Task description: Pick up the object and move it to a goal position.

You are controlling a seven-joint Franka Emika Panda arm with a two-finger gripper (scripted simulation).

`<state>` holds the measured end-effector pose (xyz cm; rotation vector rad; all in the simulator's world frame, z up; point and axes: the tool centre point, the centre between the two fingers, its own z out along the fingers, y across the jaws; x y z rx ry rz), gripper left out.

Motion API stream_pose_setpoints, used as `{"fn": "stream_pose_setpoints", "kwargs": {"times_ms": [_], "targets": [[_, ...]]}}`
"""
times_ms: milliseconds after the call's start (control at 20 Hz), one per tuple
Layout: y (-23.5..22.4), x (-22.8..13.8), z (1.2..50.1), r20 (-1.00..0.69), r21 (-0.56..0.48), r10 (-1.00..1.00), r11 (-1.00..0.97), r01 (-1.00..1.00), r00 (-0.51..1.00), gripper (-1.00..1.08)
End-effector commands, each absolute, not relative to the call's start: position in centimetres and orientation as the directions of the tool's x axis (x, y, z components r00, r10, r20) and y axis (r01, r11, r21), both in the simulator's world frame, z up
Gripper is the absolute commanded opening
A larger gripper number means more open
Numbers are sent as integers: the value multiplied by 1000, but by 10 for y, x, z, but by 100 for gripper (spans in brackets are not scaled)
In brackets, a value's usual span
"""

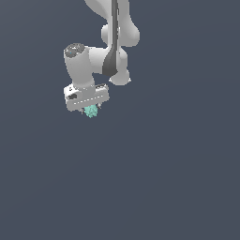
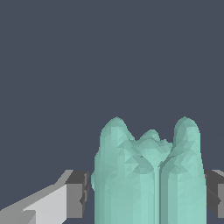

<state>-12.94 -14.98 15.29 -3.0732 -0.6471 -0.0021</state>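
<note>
Open claw around a small green lump

Filling both views is a plain dark blue-grey backdrop; no desk edge, shadow or goal marker is showing, so I cannot tell what lies beneath the object. The white-grey robot arm [image 1: 110, 51] is reaching in from the top of the exterior view, its wrist bending so the hand is pointing downward. Its claw [image 1: 90, 111] is open around the object [image 1: 91, 111], a teal lumpy thing much smaller than the hand, which is poking out just below it. In the wrist view the object [image 2: 148, 175] is sitting between the two grey fingers [image 2: 76, 194], each pressing against one flank, likely to keep it from slipping. My judgement is that the pick-up and carrying toward the goal remain.
</note>
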Motion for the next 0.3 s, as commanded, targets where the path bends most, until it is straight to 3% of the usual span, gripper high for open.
{"fn": "stream_pose_setpoints", "kwargs": {"times_ms": [0, 250], "targets": [[-159, -132, 157, 1, -1, 405, -914, 405, 914, -100], [-165, -133, 160, 0, 0, 405, -914, 405, 914, -100]]}}
